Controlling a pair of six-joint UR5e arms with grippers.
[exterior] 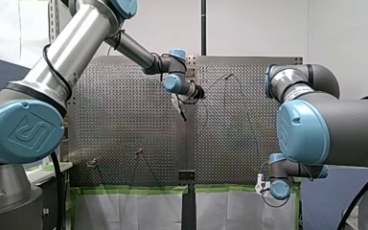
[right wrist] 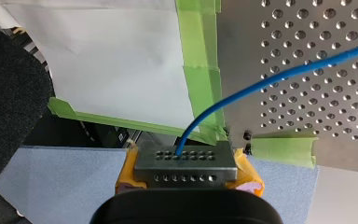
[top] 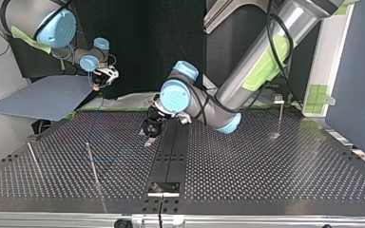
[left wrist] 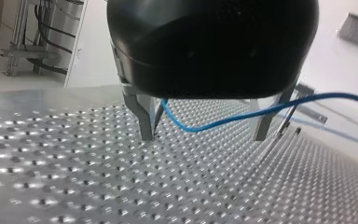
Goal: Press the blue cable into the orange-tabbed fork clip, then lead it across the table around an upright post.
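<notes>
In the front view my left tool (exterior: pixel 197 91) hung over the middle of the surface (exterior: pixel 124 120), while my right tool (exterior: pixel 263 184) sat off its near right corner. In the top view the left tool stood low beside the dark centre strip (top: pixel 171 152), with an upright post (top: pixel 92 164) well to its left. In the left wrist view its metal fingers (left wrist: pixel 144 122) were spread wide, and the blue cable (left wrist: pixel 214 123) sagged between them, ungripped. In the right wrist view the right tool, with yellow pads (right wrist: pixel 126 175), was pinched on the cable's end.
</notes>
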